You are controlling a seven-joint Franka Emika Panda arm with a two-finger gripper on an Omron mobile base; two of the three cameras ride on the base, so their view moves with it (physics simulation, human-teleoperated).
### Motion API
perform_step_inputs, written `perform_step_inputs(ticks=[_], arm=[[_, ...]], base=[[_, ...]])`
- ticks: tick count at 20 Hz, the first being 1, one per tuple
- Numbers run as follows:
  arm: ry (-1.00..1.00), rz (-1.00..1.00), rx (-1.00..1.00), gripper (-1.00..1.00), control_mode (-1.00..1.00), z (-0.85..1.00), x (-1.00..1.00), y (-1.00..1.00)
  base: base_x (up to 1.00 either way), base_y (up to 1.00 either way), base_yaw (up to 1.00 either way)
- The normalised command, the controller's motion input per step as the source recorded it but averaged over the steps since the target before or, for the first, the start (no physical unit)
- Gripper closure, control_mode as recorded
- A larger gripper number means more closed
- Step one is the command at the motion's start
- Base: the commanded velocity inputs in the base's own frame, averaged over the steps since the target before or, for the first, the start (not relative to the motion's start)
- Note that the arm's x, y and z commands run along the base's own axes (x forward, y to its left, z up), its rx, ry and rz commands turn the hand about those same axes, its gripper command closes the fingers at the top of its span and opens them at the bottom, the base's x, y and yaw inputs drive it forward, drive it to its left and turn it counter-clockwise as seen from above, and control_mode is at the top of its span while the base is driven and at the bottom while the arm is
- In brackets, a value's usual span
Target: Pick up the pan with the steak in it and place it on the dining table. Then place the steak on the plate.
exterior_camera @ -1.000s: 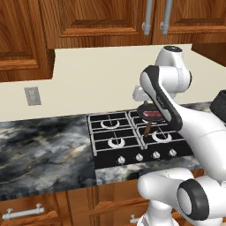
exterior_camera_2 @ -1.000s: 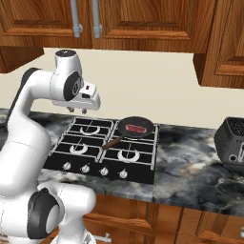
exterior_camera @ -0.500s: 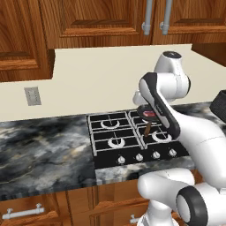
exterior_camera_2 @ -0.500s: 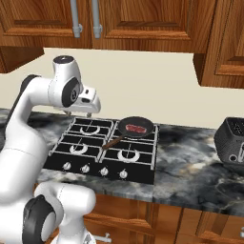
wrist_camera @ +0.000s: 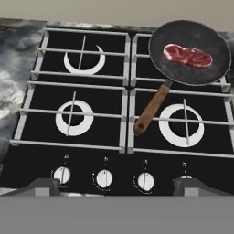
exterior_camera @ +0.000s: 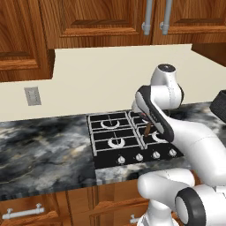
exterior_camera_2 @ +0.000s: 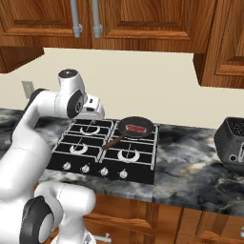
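The black pan (wrist_camera: 191, 51) sits on the hob's back right burner, its brown wooden handle (wrist_camera: 151, 109) pointing toward the front knobs. The red steak (wrist_camera: 187, 55) lies flat inside it. From the right base view the pan (exterior_camera_2: 137, 127) and steak (exterior_camera_2: 136, 128) lie just right of my hand. My gripper (wrist_camera: 119, 186) hovers open above the hob's front edge, nothing between its fingertips (wrist_camera: 43, 185), well short of the handle. In the left base view my arm covers the pan, and just the handle (exterior_camera: 148, 130) shows. The dining table and the plate are out of view.
The black four-burner hob (wrist_camera: 77, 87) is set in a marbled counter (exterior_camera: 44, 145) with drawers below. A dark toaster (exterior_camera_2: 232, 140) stands on the counter to the right. Wooden cabinets (exterior_camera_2: 143, 19) hang overhead. A wall outlet (exterior_camera: 32, 96) is at the left.
The arm's upper joints have sunk a little toward the hob. The pan and the steak have stayed put.
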Motion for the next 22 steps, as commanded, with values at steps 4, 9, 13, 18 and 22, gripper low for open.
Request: perform_step_inputs(ticks=[4, 9, 13, 18, 22], arm=[[0.00, 0.00, 0.00, -1.00, -1.00, -0.35, 0.41, -0.15], [0.00, 0.00, 0.00, -1.00, -1.00, -0.39, 0.37, -0.22], [0.00, -0.02, 0.00, -1.00, -1.00, -0.44, 0.26, -0.28], [-0.01, -0.05, 0.00, -1.00, -1.00, -0.41, 0.26, -0.20], [-0.01, -0.06, 0.00, -1.00, -1.00, -0.39, 0.20, -0.17]], base=[[0.00, 0.00, 0.00], [0.00, 0.00, 0.00], [0.00, 0.00, 0.00], [0.00, 0.00, 0.00], [0.00, 0.00, 0.00]])
